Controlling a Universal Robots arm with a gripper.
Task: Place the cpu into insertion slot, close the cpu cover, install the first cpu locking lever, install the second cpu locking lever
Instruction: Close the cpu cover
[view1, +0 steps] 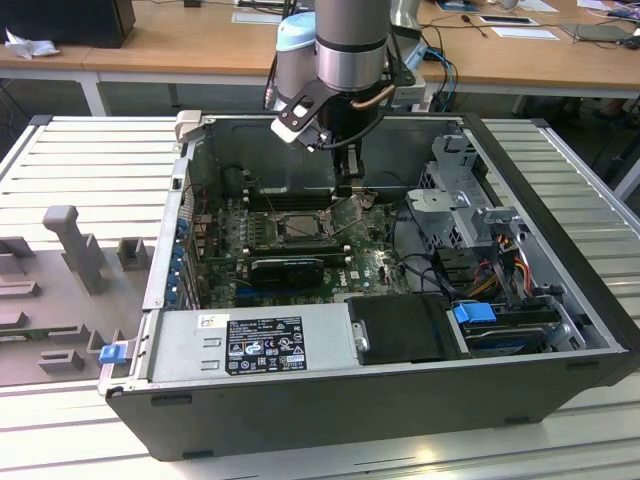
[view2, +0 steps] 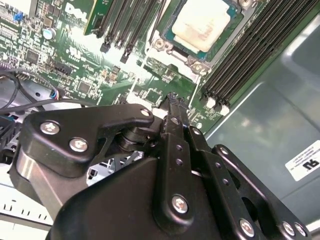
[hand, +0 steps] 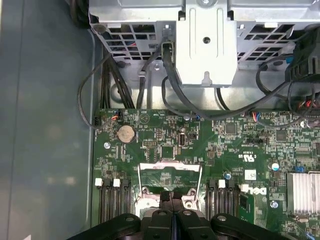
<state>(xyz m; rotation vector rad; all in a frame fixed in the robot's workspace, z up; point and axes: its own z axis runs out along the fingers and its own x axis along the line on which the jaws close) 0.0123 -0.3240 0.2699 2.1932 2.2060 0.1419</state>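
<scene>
Claw (view2: 173, 100) clenched (pressed tight together) — near the cpu (view2: 202, 22) lying in the insertion slot (view2: 161, 44).

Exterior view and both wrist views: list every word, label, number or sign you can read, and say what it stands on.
No text can be quoted.
Black label on the power supply: white print, too small to read.
White sticker beside it: too small to read.
White markings on the circuit board: too small to read.
White label on the case wall: cut off, unreadable.
</scene>
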